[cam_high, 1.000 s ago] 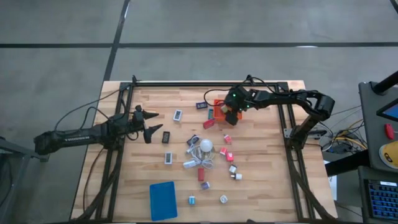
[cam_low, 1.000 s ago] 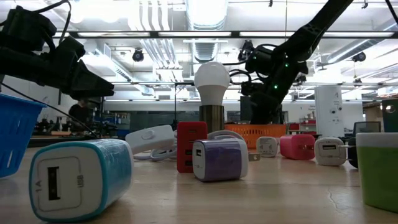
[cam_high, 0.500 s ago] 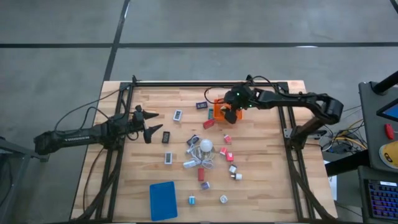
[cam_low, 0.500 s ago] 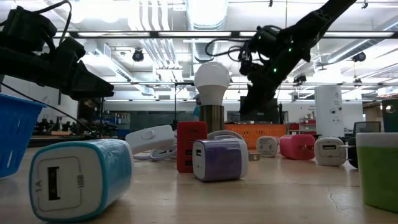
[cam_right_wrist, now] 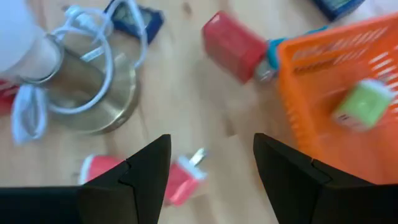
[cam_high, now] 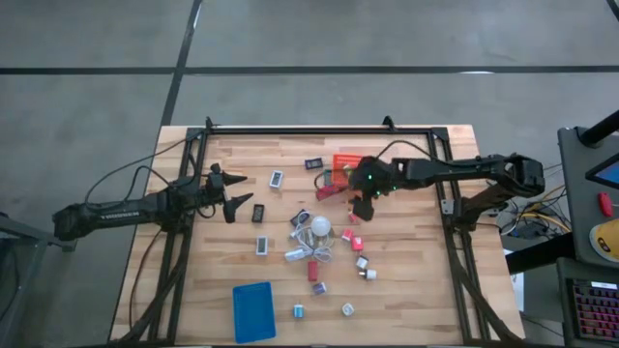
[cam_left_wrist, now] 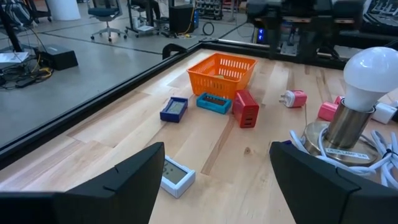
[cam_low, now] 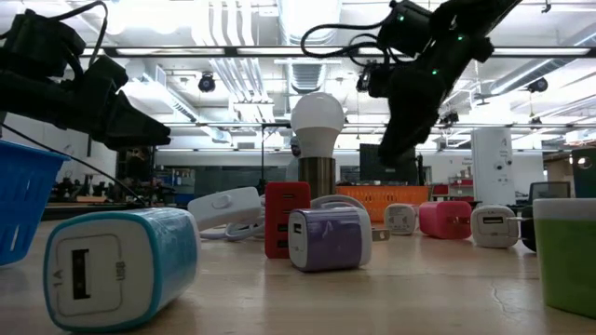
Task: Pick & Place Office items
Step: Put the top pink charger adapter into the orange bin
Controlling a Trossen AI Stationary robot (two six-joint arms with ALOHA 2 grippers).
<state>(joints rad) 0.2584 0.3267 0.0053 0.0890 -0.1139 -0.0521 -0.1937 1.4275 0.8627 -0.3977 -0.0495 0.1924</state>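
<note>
**Right gripper empty, off the orange basket, over the plug pile**

Right gripper (cam_high: 359, 205): fingers (cam_right_wrist: 292, 180) parted, nothing between them, touching nothing. It hangs above the table just beside the orange basket (cam_high: 346, 163), on the side toward the lamp bulb (cam_high: 319, 226). Directly below it: pink plug adapters (cam_right_wrist: 180, 180) on the wood. A green-and-white charger (cam_right_wrist: 364, 104) lies inside the orange basket. A red block (cam_right_wrist: 233, 43) sits just outside the basket wall.

Left gripper (cam_high: 235, 193): spread wide, empty, parked at the left side of the table near a dark flat piece (cam_high: 258, 212) and a white-framed one (cam_high: 277, 178).

Change from a second ago: the right gripper was over the orange basket; it has since swung out toward table centre and risen in the low view. The left arm has not moved.

Remaining office items (cam_high: 314, 256) cluster around the bulb and trail toward the near edge. The blue basket (cam_high: 253, 311) lies at the near-left, well apart from both arms.

Room: bare wood between the left gripper and the pile, also along the far edge by the black frame rail (cam_high: 300, 129). Right side is tight: basket, red block and pink adapters all sit close together.
</note>
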